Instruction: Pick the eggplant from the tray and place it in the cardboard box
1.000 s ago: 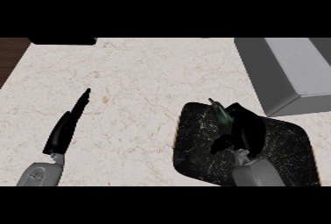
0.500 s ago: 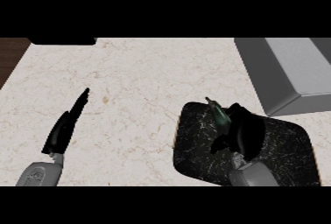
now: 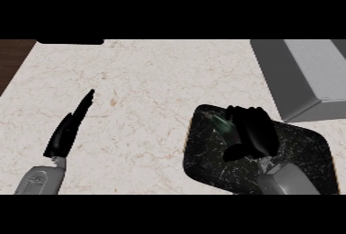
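Right hand (image 3: 251,132) over a dark tray (image 3: 213,169), fingers curled down around the eggplant (image 3: 222,124).

The eggplant lies on the tray under the right hand's fingers — only a greenish sliver shows at the hand's left edge, the rest is hidden. The grey box (image 3: 307,75) sits up and to the right of that hand, apart from the tray. The left hand (image 3: 67,130) rests well to the left on the pale counter (image 3: 155,82) — fingers straight and together, holding nothing.
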